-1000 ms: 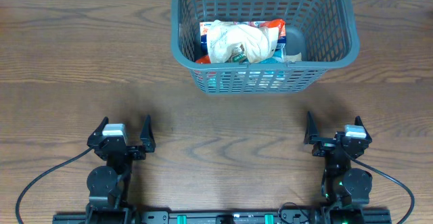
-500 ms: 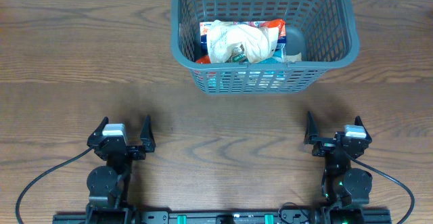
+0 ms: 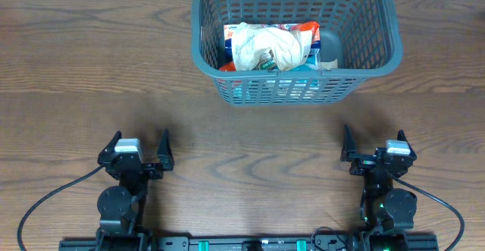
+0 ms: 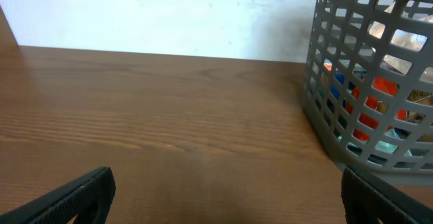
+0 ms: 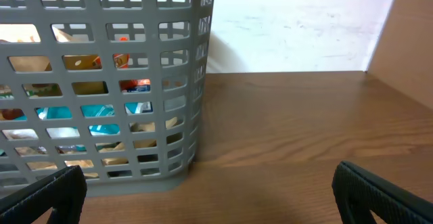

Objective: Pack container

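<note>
1. Standing at the upper centre of the overhead frame, the container [image 3: 292,90] rests on the tabletop [image 3: 76,69], with its far rim cut off by the frame edge.
2. Snack packages [image 3: 269,46] in white, orange and blue lie heaped inside it.
3. The left tool [image 3: 140,143], at lower left, is released, its fingers spread wide and grasping nothing.
4. The right tool [image 3: 373,139], at lower right, is likewise released and empty.
5. Both tools sit well apart from the container.

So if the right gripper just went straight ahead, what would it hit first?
Probably the near right corner of the container; the right gripper points roughly at it, though depth is unclear.
</note>
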